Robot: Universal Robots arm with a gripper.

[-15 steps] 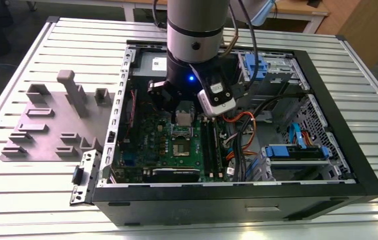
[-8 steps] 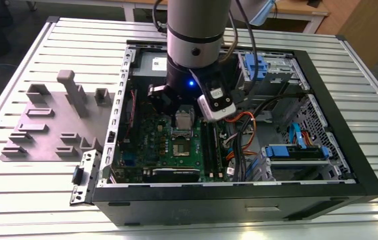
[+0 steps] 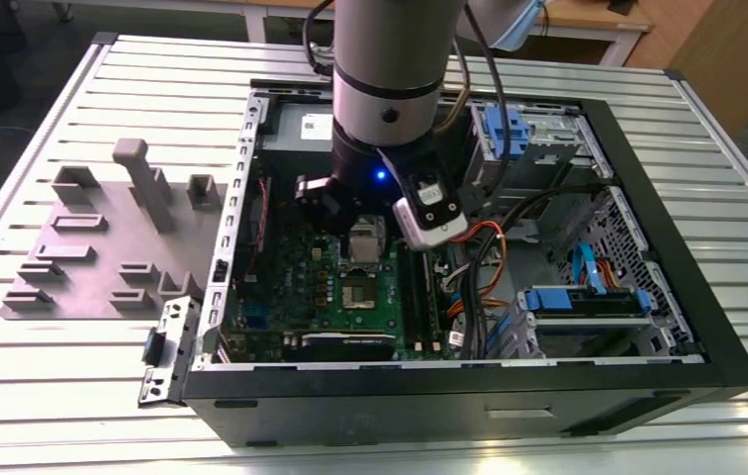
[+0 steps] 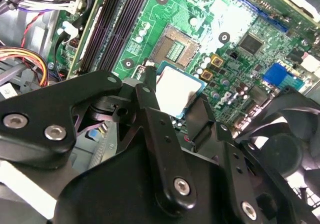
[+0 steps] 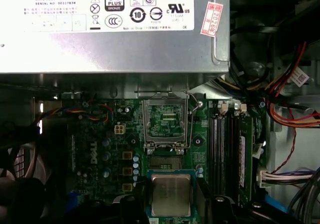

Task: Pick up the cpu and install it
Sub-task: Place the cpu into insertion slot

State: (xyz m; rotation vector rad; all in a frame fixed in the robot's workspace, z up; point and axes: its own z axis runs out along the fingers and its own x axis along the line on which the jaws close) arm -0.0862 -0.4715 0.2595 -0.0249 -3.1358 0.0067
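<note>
Fingers (image 4: 150, 104) are clamped on the cpu (image 4: 177, 88), gripped by 2 sides. It is held just above the green board (image 4: 170, 19), near the open socket (image 4: 176, 45), inside the pc case (image 3: 480, 401) set on the table (image 3: 57, 421).

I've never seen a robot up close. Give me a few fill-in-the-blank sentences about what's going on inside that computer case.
1. The pincer grips the ___, a small flat silver chip.
2. The chip hangs over a ___ circuit board.
3. The socket on that board is ___, its contacts bare.

Missing words: cpu; green; empty.
</note>
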